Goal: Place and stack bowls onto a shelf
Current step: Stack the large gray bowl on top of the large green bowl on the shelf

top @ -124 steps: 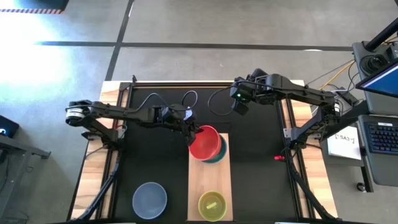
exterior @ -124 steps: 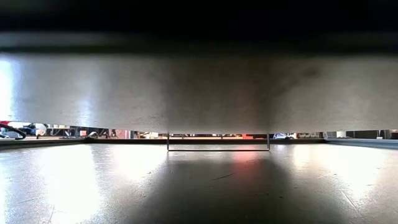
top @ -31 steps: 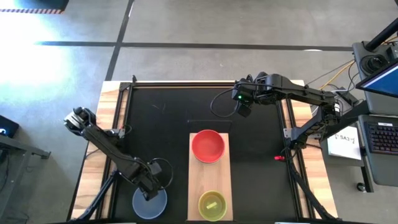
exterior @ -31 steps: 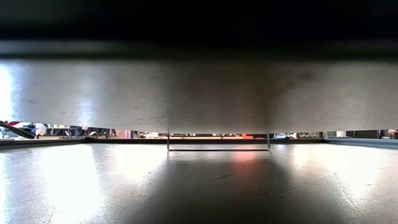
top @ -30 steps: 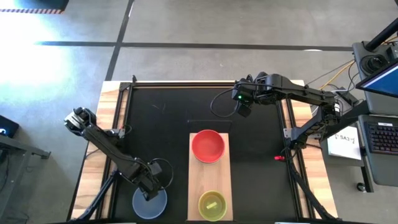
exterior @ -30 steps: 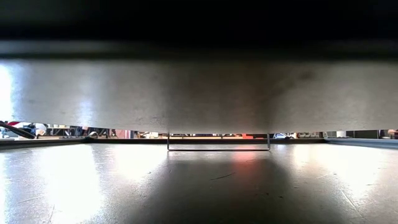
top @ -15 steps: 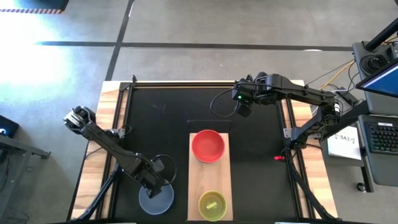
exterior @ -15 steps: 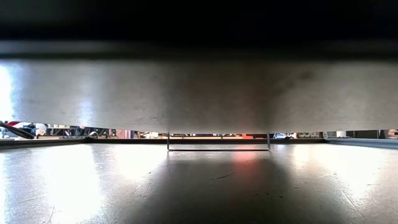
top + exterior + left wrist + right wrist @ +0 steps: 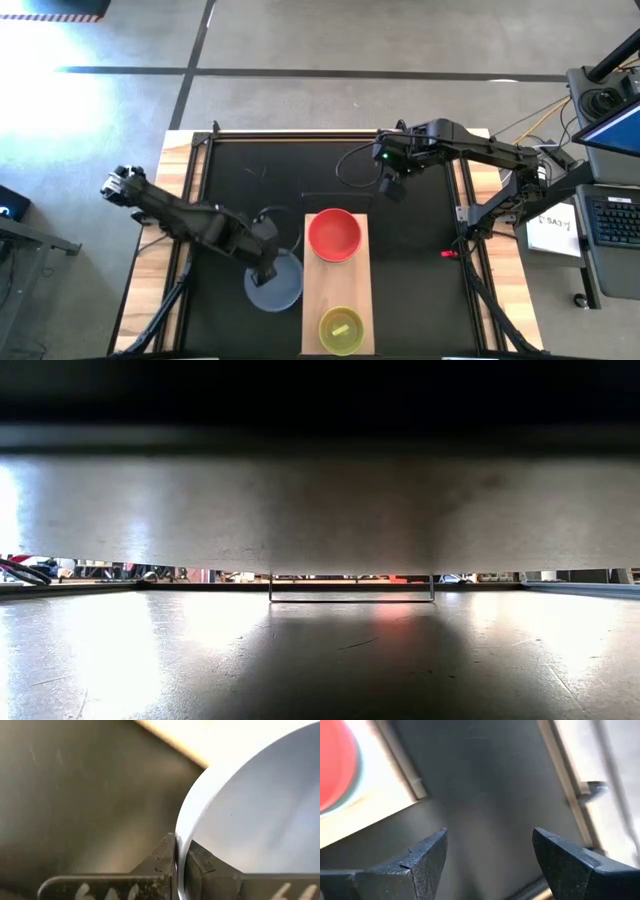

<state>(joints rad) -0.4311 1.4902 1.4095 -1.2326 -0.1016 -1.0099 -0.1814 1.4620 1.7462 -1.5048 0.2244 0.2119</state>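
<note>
The pale wooden shelf (image 9: 338,290) lies on the black table. On it a red bowl (image 9: 333,234) sits in a stack at the far end, with a teal rim showing in the right wrist view (image 9: 355,777). A yellow bowl (image 9: 341,329) with a green one inside sits at the near end. My left gripper (image 9: 268,268) is shut on a grey-blue bowl (image 9: 277,283) just left of the shelf. My right gripper (image 9: 392,186) is open and empty at the far right of the table. My left gripper pinches the grey-blue bowl's rim (image 9: 181,845) between its two fingers, one finger inside the bowl (image 9: 200,862) and one outside (image 9: 162,860). It holds the rim on the bowl's far-left side. The bowl overlaps the shelf's left edge; whether it is lifted clear I cannot tell.
Black cables (image 9: 350,165) loop from my arms. Wooden side rails (image 9: 180,160) border the black tabletop. Bare black table lies to the right of the shelf (image 9: 415,270).
My left gripper has carried the grey-blue bowl from the near left of the table toward the far edge and the right, up to the shelf's left edge. My right gripper has shifted slightly.
</note>
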